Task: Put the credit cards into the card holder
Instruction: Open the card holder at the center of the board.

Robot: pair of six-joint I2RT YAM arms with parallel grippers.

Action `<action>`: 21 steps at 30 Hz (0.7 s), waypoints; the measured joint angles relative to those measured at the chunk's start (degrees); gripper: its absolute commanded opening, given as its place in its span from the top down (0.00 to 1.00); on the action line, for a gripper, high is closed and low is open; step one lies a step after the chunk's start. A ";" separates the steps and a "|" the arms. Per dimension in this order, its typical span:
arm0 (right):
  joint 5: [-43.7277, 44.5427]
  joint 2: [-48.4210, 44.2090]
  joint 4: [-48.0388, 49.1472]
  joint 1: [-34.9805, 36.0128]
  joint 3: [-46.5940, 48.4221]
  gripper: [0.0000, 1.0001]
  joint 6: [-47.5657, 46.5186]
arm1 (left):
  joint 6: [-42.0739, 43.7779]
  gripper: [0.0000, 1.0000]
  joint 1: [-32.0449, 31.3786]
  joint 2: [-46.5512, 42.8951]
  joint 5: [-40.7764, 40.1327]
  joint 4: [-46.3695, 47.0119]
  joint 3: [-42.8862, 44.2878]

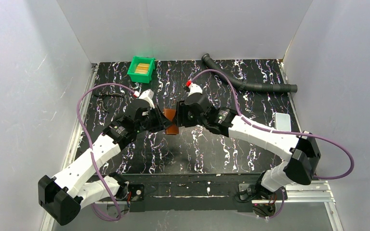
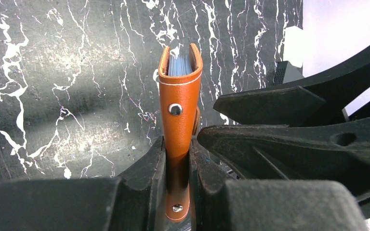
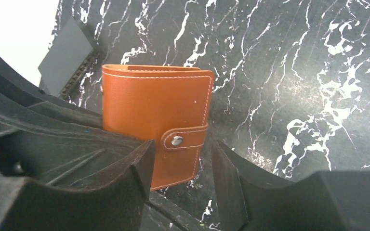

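card holder (image 2: 179,96), brown leather, snap tab (image 3: 177,140) fastened, stands on edge over the middle of the worktop (image 1: 183,154), clamped between the fingers of the left gripper (image 2: 177,149); the right gripper (image 3: 180,149) faces it with fingers apart either side of the tab, still closing, holding nothing. credit cards (image 1: 144,67), orange and tan, lie in the green bin (image 1: 134,74) at the far edge, left of centre. progress: judged early, since the holder needs opening and every card is still to be loaded.
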 measured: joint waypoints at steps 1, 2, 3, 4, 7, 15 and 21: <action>-0.07 0.01 0.48 0.03 0.00 0.46 0.16 | 0.12 1.00 0.00 0.04 -0.02 -0.02 0.00; -0.15 0.06 0.81 0.03 0.01 0.46 0.34 | 0.21 1.00 0.00 0.06 -0.01 -0.02 0.00; -0.25 0.20 0.97 0.03 0.11 0.46 0.57 | 0.38 1.00 0.00 0.08 0.01 -0.04 0.00; -0.27 0.49 1.20 0.03 0.23 0.48 0.81 | 0.50 1.00 0.00 0.08 0.01 -0.04 0.00; -0.46 1.96 2.03 -0.03 0.48 0.56 1.68 | 0.77 1.00 0.00 0.10 -0.14 -0.28 0.00; 0.36 3.33 2.32 0.46 1.37 0.80 3.15 | 1.06 1.00 0.02 0.08 -0.94 -0.58 0.00; 2.91 3.80 0.91 1.17 2.34 0.99 2.73 | 1.12 1.00 0.00 0.08 -1.77 -0.69 0.00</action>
